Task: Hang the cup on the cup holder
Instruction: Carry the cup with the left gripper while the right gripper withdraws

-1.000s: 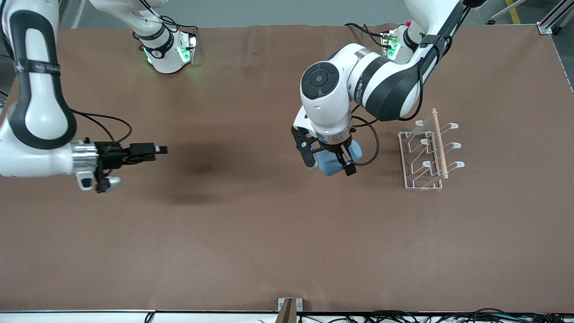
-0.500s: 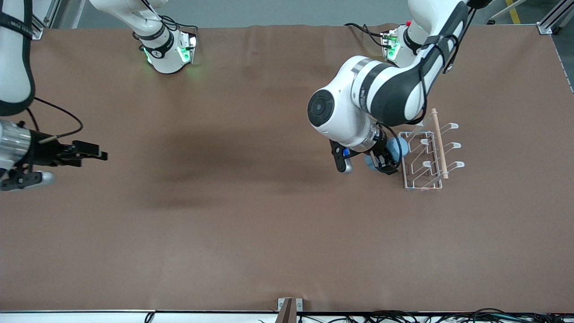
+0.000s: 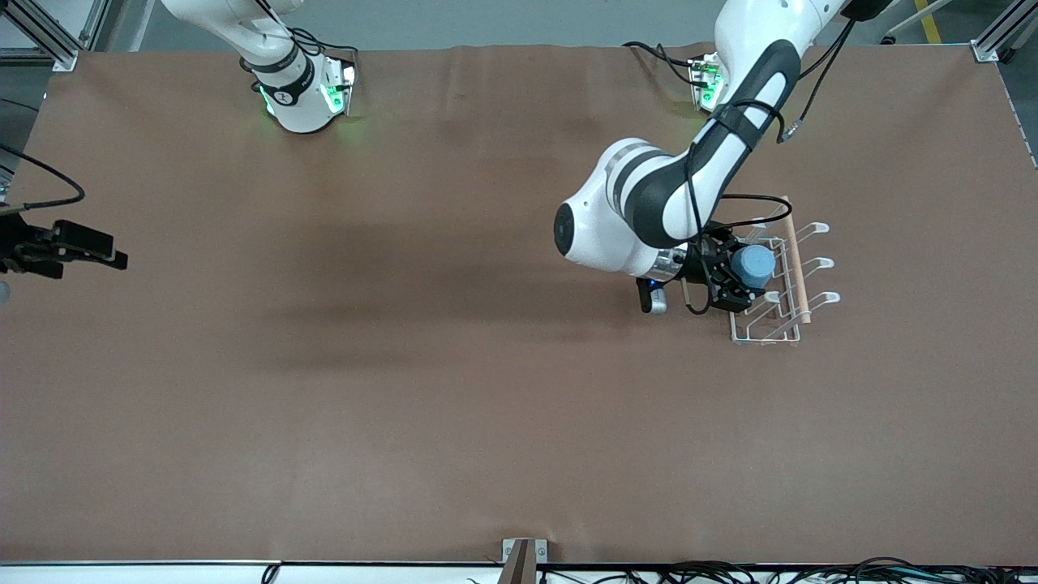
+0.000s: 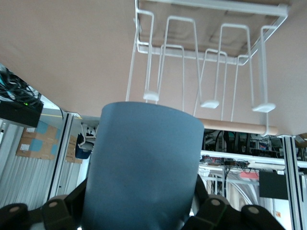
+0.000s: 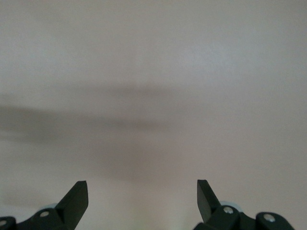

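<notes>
The left arm bends down from its base and turns its wrist sideways, so the left gripper lies level over the edge of the cup holder nearest the middle of the table. Its fingers are clamped on the cup, which is carried upside down in the air over the rack's wire base, closed bottom facing up.

The right arm is still drawing back to its own end of the table. Only the right gripper shows at the picture's edge, the rest cut off. In the right wrist view its fingers stand wide apart over bare table.

In the left wrist view the cup sits between the fingers of the left gripper. It is matte, dull blue and slightly tapered. The cup holder is thin white wire with flat loop tips.
</notes>
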`<action>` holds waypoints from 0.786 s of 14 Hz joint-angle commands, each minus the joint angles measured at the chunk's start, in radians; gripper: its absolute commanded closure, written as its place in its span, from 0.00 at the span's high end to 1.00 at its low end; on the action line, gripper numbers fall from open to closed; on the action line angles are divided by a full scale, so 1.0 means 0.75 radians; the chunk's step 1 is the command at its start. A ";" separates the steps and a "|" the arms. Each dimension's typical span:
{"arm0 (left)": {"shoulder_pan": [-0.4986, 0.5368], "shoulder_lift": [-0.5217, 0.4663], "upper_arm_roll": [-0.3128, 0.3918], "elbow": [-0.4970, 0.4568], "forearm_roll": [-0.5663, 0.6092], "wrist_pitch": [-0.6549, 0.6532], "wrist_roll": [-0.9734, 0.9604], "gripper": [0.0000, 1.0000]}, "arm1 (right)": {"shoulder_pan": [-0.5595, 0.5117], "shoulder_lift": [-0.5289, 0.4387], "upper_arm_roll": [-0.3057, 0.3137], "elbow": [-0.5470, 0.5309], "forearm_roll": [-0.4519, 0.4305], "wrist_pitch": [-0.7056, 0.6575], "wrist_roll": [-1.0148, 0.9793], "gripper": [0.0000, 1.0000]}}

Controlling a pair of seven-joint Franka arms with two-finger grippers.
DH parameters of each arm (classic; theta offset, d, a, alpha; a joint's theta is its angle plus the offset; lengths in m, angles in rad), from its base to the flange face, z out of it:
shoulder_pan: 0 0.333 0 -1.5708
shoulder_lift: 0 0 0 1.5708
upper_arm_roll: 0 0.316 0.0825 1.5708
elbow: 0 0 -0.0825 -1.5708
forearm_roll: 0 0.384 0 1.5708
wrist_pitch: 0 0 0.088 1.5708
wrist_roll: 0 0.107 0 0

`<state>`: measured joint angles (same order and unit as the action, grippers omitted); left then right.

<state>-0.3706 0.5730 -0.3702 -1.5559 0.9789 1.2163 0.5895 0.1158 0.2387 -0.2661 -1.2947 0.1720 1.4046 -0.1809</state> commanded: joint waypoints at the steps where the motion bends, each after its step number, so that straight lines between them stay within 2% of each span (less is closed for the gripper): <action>1: 0.052 -0.040 -0.005 -0.058 0.061 -0.012 0.016 0.28 | -0.058 -0.005 0.029 0.057 -0.021 -0.067 0.049 1.00; 3: 0.075 -0.050 -0.007 -0.099 0.071 -0.012 0.006 0.27 | -0.060 -0.022 0.038 0.059 -0.033 -0.067 0.053 1.00; 4: 0.085 -0.048 -0.007 -0.106 0.067 -0.014 -0.015 0.27 | -0.058 -0.052 0.050 0.057 -0.076 -0.059 0.069 1.00; 8: 0.110 -0.038 -0.009 -0.138 0.057 -0.012 -0.097 0.27 | -0.170 -0.148 0.297 0.006 -0.182 -0.053 0.208 1.00; 11: 0.110 -0.034 -0.012 -0.175 0.053 -0.010 -0.209 0.27 | -0.275 -0.195 0.399 -0.065 -0.182 -0.028 0.241 0.99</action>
<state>-0.2932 0.5701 -0.3706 -1.6471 1.0093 1.2142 0.4787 -0.0154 0.1447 -0.0321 -1.2617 0.0527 1.3586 -0.0287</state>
